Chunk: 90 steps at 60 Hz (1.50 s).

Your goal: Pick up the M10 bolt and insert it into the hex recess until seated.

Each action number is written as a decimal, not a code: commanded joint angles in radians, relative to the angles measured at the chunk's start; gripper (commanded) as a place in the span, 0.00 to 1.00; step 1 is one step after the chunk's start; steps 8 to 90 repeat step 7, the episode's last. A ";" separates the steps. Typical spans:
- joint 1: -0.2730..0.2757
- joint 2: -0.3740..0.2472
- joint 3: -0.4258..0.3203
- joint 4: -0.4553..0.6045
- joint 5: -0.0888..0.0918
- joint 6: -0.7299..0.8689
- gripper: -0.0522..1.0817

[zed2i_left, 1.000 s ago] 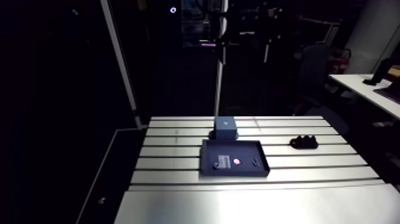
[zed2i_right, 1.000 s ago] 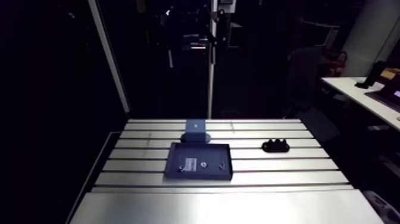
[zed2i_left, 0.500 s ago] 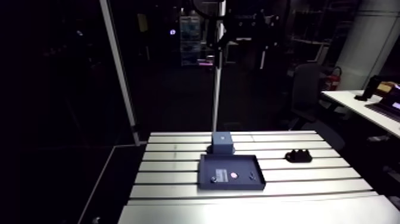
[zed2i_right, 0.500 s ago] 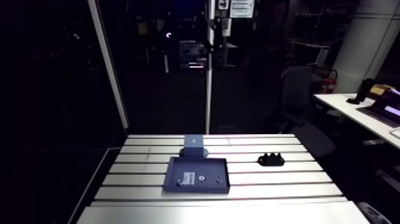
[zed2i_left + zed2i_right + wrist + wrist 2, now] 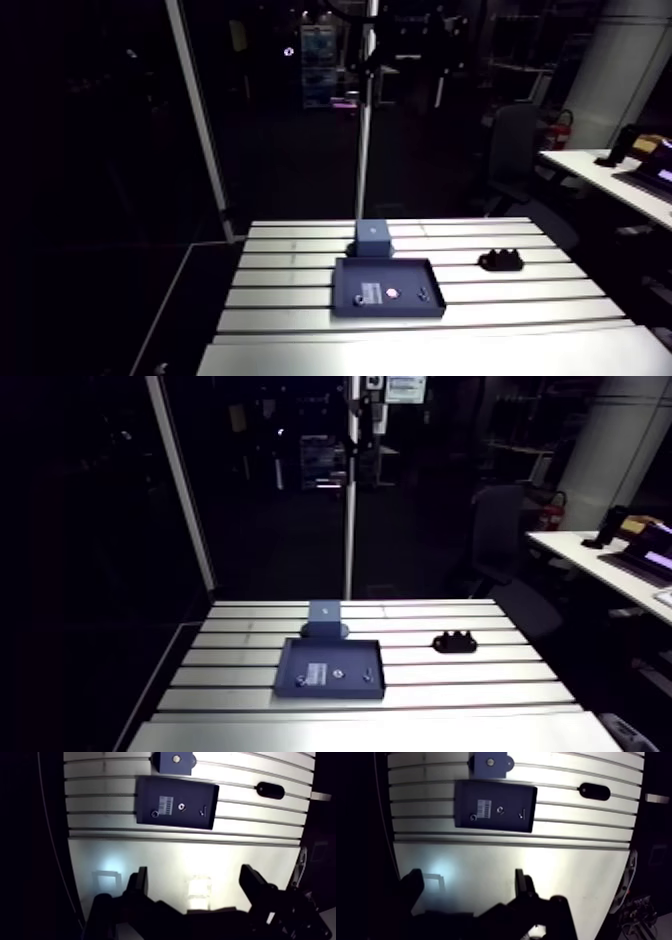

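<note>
Table slotted alu | dark tray mid-table, small parts inside | gripper jaws wide apart, empty

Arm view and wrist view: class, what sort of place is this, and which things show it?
Probably a robotics lab workbench: a slotted aluminium table, a dark tray holding small parts, and, in the wrist view, an open two-finger gripper above the table.

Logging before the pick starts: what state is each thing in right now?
Gripper: open, empty, high above the table.
Tray: flat on the table, three small parts loose inside.
Blue block: just beyond the tray, untouched.
Black piece: on the table, apart from the tray.
</note>
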 commanded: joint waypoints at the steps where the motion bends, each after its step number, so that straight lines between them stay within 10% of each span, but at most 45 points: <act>1: -0.001 0.000 -0.003 0.001 0.002 0.000 0.06; 90: -0.001 -0.004 0.000 0.001 0.002 0.001 0.06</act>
